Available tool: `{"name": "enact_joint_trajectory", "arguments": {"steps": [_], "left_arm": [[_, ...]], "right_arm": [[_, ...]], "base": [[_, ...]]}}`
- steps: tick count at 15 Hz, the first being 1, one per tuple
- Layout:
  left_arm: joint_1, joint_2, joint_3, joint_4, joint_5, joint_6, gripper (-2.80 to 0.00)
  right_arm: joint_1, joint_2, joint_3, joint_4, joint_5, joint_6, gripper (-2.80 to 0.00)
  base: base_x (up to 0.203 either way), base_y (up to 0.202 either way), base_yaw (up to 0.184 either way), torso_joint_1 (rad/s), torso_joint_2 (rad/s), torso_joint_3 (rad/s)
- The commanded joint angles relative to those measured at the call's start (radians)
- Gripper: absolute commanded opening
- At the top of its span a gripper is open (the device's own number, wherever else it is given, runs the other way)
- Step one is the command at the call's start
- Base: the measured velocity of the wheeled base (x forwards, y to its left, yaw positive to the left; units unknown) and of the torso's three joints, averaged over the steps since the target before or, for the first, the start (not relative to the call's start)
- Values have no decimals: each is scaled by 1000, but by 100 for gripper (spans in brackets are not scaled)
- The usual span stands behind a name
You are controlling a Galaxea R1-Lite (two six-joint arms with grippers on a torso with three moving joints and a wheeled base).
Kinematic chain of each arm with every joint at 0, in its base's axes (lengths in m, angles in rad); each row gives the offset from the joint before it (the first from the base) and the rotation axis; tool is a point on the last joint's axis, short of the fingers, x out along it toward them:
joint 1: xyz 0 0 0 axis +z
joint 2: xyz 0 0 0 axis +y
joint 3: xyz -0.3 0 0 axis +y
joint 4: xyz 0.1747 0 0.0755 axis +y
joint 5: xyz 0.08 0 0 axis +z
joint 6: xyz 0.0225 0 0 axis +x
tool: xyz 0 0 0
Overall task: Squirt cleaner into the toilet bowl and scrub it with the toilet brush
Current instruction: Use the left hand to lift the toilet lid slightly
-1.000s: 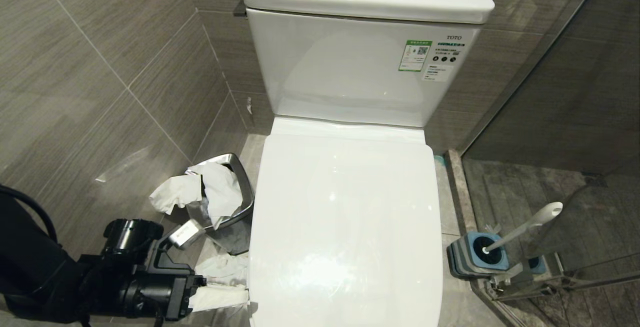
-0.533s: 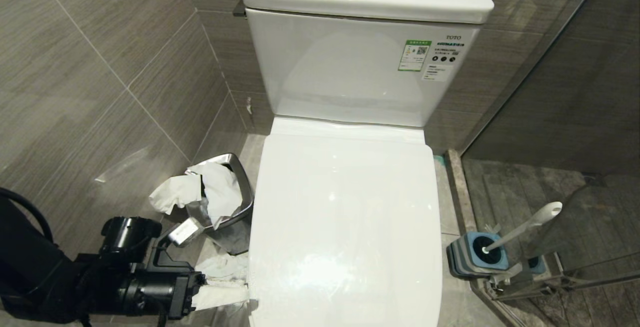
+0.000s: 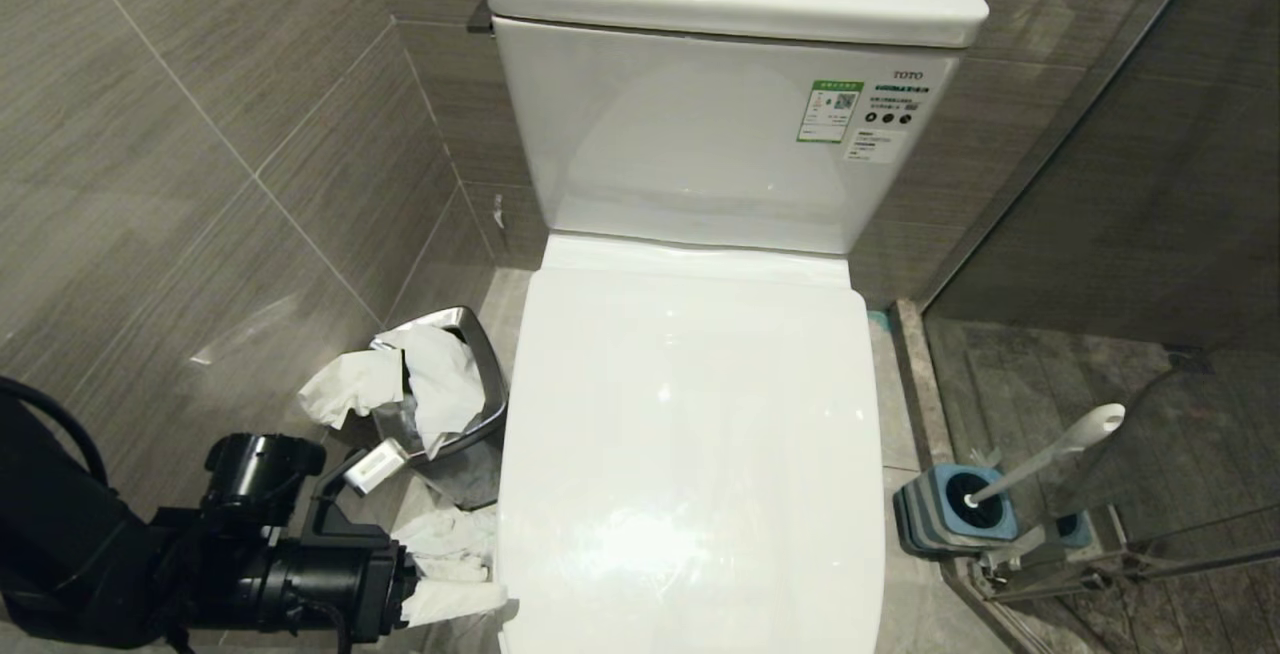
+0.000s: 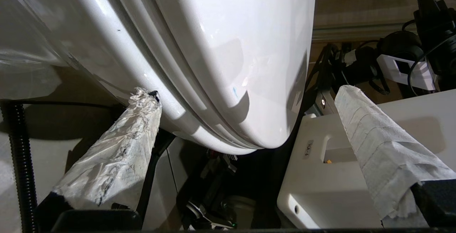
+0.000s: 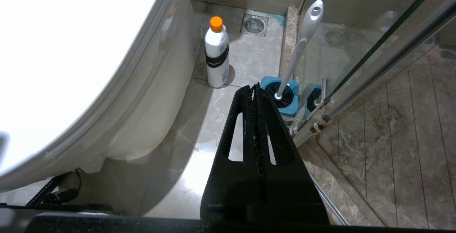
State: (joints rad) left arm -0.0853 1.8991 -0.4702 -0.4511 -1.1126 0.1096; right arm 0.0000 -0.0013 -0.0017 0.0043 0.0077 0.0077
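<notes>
The toilet bowl is hidden under its shut white lid (image 3: 690,434). My left gripper (image 3: 462,574), its fingers (image 4: 117,154) wrapped in white paper, is open at the lid's front left edge (image 4: 213,65). One finger sits against the underside of the rim and the other stands off in front. The toilet brush (image 3: 1045,456) stands in its grey-and-blue holder (image 3: 950,514) on the floor to the right, its white handle (image 5: 302,37) leaning. My right gripper (image 5: 254,87) is shut on nothing, low beside the toilet and pointing toward the holder (image 5: 285,99). The white cleaner bottle with the orange cap stands on the floor by the toilet.
A steel waste bin (image 3: 470,334) stuffed with tissue stands left of the toilet, close to my left arm. A white bottle with an orange cap (image 5: 217,55) stands on the floor by the toilet's right side. A glass shower screen (image 5: 374,47) runs just behind the brush holder.
My left wrist has rolled a little and its paper-wrapped finger has edged toward the lid's front corner. The toilet, brush and bin have not moved.
</notes>
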Motion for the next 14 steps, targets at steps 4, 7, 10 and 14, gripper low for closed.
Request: {"name": "enact_joint_trajectory", "arguments": {"steps": [4,7,10,14], "left_arm": [[-7,-11,16,0,-9,-7,0],[-35,-9,16,2,12,-7,0],[-60,-5,15,3,45,-8,0],[-84,-5,13,3,75,-10,0]], "right_arm": [[0,1,0,0,0,0,-280],[0,1,0,0,0,0,-280],[0,1,0,0,0,0,-280],[0,1,0,0,0,0,-280]], "base": [[0,0,0,0,0,0],[0,0,0,0,0,0],[0,0,0,0,0,0],[0,0,0,0,0,0]]}}
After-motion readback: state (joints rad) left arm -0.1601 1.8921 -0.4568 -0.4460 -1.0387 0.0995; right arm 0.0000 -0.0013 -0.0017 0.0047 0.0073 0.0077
